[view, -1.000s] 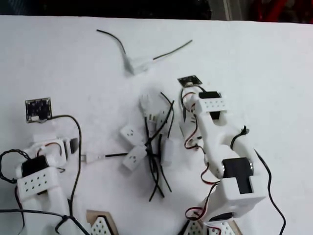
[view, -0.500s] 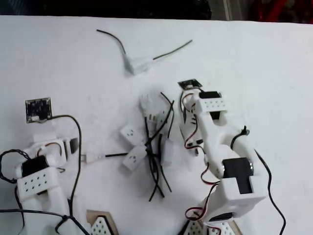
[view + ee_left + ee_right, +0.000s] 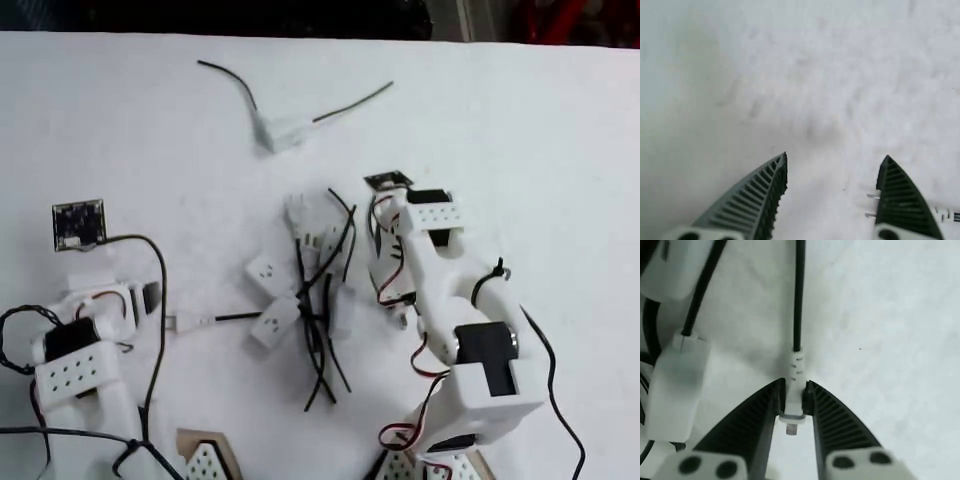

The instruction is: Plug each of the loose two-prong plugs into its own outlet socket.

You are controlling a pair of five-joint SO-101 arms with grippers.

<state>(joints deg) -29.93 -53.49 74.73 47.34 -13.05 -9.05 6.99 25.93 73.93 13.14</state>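
My right gripper (image 3: 794, 392) is shut on a white two-prong plug (image 3: 793, 385); its black cable (image 3: 799, 295) runs straight away from the fingers. In the high view this gripper (image 3: 380, 262) sits at the right side of a tangle of black cables (image 3: 320, 300). Two white outlet sockets (image 3: 265, 272) (image 3: 272, 322) lie at the left of the tangle. Another loose plug (image 3: 190, 322) lies just right of my left gripper (image 3: 150, 297). That gripper (image 3: 834, 161) is open over bare table, with the plug's prongs (image 3: 870, 206) beside one finger.
A plug and socket pair (image 3: 280, 130) with two cable ends lies far back on the white table (image 3: 520, 120). White blocks on cables (image 3: 672, 390) lie close beside my right gripper. The arms' own wires (image 3: 155, 300) loop near their bases.
The right arm's wrist has drawn back slightly toward the near edge, still holding the plug. The left arm has not moved.
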